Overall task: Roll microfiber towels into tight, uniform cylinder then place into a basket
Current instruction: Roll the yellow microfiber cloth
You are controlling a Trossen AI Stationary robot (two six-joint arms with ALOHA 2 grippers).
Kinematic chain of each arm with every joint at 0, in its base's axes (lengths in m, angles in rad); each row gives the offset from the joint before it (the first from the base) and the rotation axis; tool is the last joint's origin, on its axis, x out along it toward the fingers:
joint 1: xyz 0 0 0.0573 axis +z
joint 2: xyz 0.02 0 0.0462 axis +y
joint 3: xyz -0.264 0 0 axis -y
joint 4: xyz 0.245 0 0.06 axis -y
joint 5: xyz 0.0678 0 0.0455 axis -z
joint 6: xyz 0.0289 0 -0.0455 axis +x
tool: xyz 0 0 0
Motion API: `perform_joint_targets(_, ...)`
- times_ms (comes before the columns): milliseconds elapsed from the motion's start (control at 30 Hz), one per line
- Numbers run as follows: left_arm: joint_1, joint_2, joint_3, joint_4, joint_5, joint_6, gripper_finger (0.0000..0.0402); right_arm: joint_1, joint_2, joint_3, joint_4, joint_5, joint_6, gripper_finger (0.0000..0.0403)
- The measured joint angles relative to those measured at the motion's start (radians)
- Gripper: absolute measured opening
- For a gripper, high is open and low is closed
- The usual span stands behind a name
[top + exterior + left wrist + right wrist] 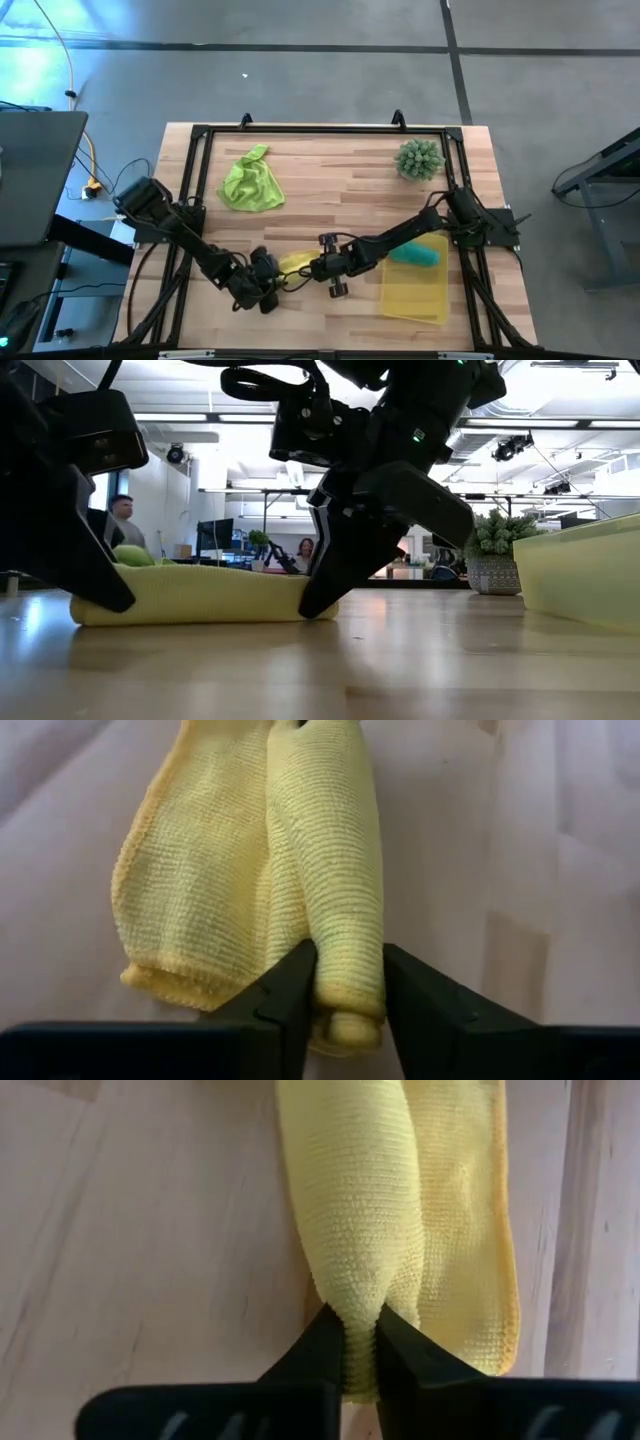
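Two hands, left (335,1005) and right (360,1355), pinching yellow towel (295,262) roll ends; risking unrolling if uneven.

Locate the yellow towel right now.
High view: yellow towel lies on the table's near-centre, pinched at its ends by the left gripper and right gripper, just left of the basket.

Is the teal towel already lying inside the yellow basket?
Yes, from above the rolled teal towel lies within the rim of the yellow basket, at its far end beside the right arm.
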Motion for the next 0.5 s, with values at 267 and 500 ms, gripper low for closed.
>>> perform_joint_targets(267,-0.001,-0.128,-0.003,-0.282,0.031,0.092,0.0154,-0.03,0.0,-0.001,0.007,-0.113,0.067,0.0004)
perform_joint_targets(500,-0.008,-0.311,-0.006,-0.456,0.12,0.084,0.0152,-0.08,-0.001,-0.003,0.011,-0.322,0.143,0.0002)
